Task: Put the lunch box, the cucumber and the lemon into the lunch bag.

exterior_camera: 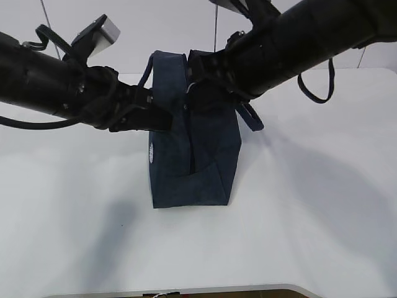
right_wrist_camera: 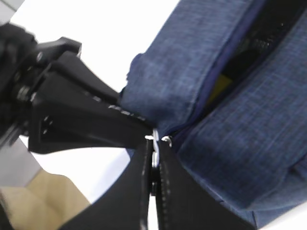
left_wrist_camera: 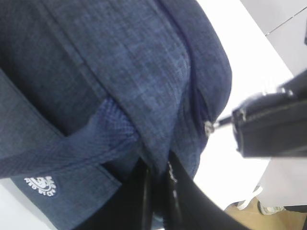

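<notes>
The lunch bag stands upright on the white tabletop, with both arms meeting at its upper part. The left hand is clenched on a fold of the bag's fabric at its left side, just beside the zipper line; the right hand is pinched tight on the metal zipper pull at the end of the partly open zipper. Through that opening, a patch of yellow, probably the lemon, shows inside the bag.
</notes>
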Controlling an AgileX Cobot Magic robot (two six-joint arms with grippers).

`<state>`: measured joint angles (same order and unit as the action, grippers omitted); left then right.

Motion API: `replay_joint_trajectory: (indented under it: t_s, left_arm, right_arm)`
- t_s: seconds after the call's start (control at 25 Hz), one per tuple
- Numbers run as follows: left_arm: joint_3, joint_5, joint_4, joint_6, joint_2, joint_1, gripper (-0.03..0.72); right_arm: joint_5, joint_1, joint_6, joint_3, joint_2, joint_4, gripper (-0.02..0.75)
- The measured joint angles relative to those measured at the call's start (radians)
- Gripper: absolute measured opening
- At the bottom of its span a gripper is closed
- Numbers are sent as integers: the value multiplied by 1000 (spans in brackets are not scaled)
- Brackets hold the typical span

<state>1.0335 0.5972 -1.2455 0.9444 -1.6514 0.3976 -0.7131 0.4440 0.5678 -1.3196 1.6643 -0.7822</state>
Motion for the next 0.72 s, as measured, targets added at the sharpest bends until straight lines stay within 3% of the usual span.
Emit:
replay_joint_trajectory:
  t_s: [0.24, 0.72]
  left_arm:
    - [0, 0, -8, 0, 0, 5, -10]
    - [0, -2, -3, 0, 0, 5, -10]
  right_arm:
    - [-96, -77, -59, -57, 11, 15, 5]
    - [-187, -91, -69, -234, 119, 30, 5]
